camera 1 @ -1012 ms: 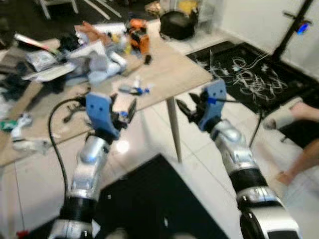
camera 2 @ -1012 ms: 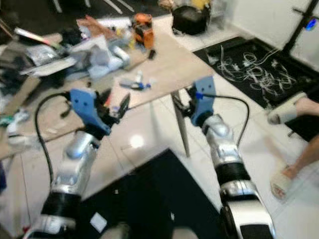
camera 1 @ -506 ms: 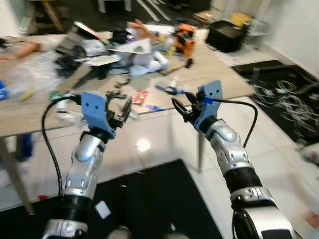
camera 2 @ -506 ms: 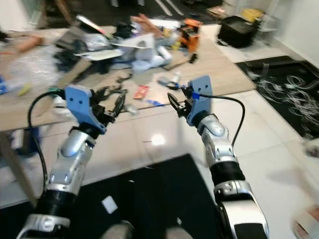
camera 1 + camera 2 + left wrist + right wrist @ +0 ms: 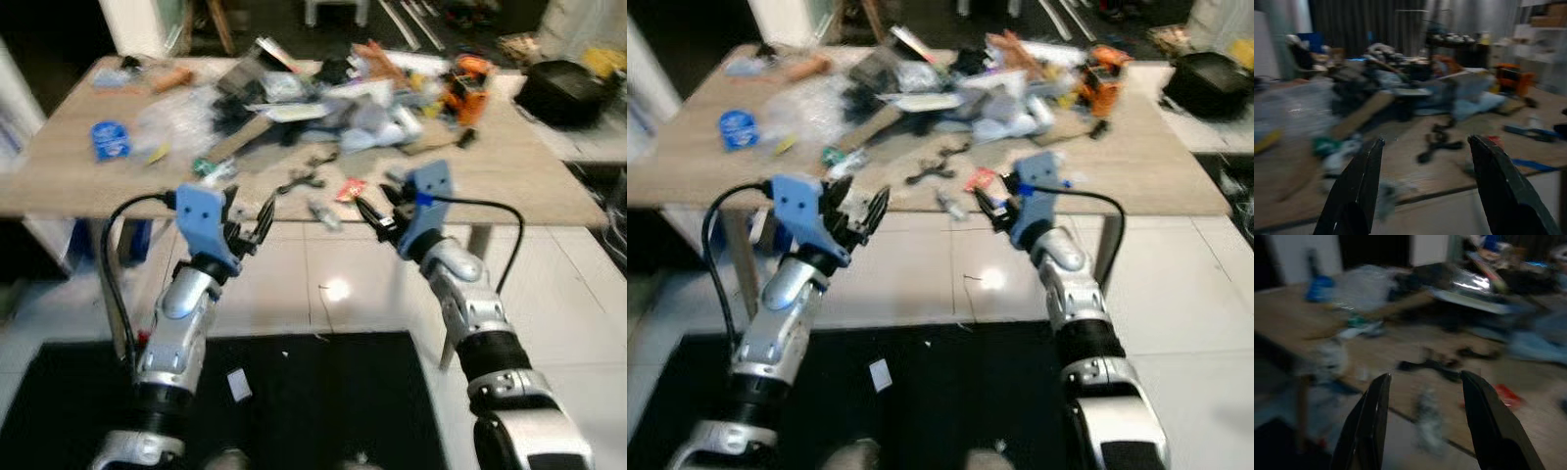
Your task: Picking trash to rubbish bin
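A wooden table [image 5: 69, 186] stands before me with a heap of trash and clutter [image 5: 343, 93] on its middle: wrappers, plastic, paper, black tools. A small red wrapper [image 5: 351, 188] and a black tool [image 5: 299, 181] lie near the front edge. My left gripper [image 5: 251, 221] is raised just short of that edge, open and holding nothing. My right gripper [image 5: 376, 211] is up beside the red wrapper, also open. The left wrist view looks between the open fingers [image 5: 1359, 191] over the tabletop; the right wrist view is blurred, with fingers [image 5: 1369, 426] apart.
A blue round object [image 5: 110, 137] lies at the table's left, an orange tool [image 5: 462, 78] at its back right. A black bag-like container [image 5: 570, 90] sits on the floor beyond the right end. A black mat [image 5: 294, 392] covers the tiles under my arms.
The camera has swung left, so the table is now seen square on with its left end in view. Both arms keep the same raised pose with fingers open.
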{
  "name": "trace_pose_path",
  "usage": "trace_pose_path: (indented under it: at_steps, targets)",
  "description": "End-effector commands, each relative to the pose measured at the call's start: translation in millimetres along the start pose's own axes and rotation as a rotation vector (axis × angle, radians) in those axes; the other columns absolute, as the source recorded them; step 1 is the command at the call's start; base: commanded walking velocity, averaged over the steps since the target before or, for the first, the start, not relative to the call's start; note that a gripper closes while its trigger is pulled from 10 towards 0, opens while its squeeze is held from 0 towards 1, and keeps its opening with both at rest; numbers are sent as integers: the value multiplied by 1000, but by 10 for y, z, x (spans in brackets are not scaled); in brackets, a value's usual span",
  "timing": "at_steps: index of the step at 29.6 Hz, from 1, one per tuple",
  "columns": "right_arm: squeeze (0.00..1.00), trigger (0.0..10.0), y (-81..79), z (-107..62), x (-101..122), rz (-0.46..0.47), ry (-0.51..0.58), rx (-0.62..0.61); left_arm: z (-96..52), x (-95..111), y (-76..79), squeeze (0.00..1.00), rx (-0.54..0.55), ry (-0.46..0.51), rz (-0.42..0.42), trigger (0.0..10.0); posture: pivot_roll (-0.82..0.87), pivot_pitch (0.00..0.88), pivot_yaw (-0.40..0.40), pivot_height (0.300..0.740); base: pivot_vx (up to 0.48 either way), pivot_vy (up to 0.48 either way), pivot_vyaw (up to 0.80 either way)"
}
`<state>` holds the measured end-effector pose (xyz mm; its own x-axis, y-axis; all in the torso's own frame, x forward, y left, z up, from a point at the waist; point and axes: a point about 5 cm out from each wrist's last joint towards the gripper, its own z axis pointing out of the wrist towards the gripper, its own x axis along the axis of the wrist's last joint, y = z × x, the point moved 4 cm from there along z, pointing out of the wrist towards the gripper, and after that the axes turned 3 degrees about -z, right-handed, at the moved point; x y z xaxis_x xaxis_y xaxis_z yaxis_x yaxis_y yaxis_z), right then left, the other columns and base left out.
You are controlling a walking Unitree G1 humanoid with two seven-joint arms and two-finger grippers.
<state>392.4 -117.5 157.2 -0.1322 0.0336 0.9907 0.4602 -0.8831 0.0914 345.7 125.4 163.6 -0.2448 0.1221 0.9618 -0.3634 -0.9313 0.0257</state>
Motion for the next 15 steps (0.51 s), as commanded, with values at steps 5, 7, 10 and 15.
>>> trace_pose_path:
  at_steps: [5,7,10,15]
  targets:
    - [0,10000,46,-45,-70,7,-25,-15,3,-29,53,0,-18,-12,-5,10000,-85,0,-53,740,0,0,800]
    - [0,10000,45,-44,-69,7,-25,-15,4,-29,53,0,-19,-12,-5,10000,-85,0,-53,740,0,0,800]
    - [0,10000,44,-45,-72,7,-26,-15,3,-32,54,0,-19,-13,-5,10000,-87,0,-54,740,0,0,800]
    - [0,10000,59,-47,-85,14,-30,-29,4,-43,66,0,-33,-21,2,10000,-87,0,-54,740,0,0,720]
